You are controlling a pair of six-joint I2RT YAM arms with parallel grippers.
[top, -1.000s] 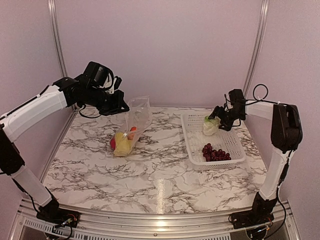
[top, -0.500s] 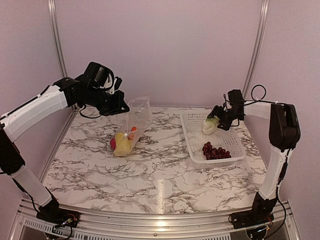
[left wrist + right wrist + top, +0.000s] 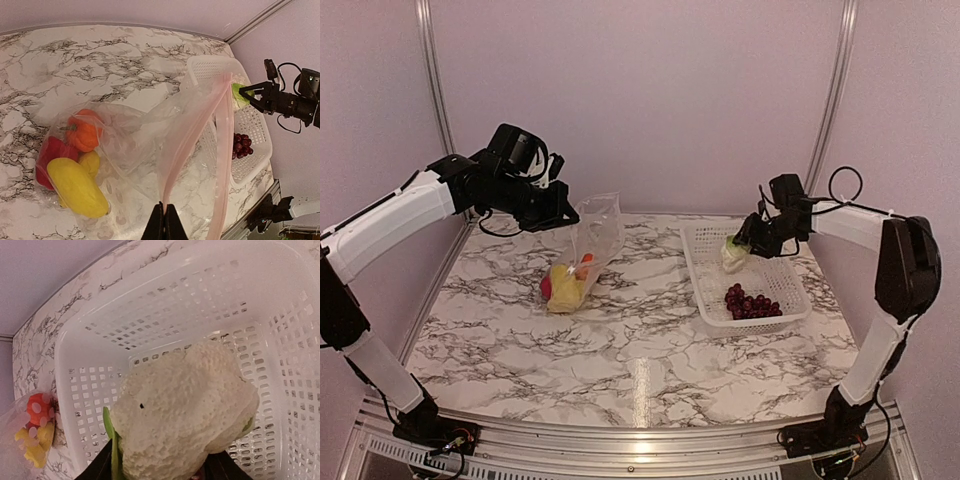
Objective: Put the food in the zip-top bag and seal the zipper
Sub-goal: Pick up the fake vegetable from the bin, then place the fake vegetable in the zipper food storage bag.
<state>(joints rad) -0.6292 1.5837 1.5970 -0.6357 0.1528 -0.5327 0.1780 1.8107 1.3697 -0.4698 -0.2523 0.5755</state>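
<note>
White cauliflower (image 3: 734, 252) is newly clamped by the right gripper (image 3: 746, 243), transfer pending; left gripper (image 3: 164, 226) pinches the zip-top bag (image 3: 150, 135) mouth.

in the right wrist view the cauliflower (image 3: 185, 415) filled the lower middle, hiding nearly all of the right pincer (image 3: 160, 467) and much of the basket (image 3: 165, 305) floor. at that frame's lower left the zip-top bag (image 3: 30, 435) was blurred and cut by the edge. in the left wrist view the left pincer (image 3: 164, 220) showed only dark tips at the bottom edge, and the yellow piece (image 3: 75, 185) covered part of the red pepper (image 3: 50, 152).
</note>
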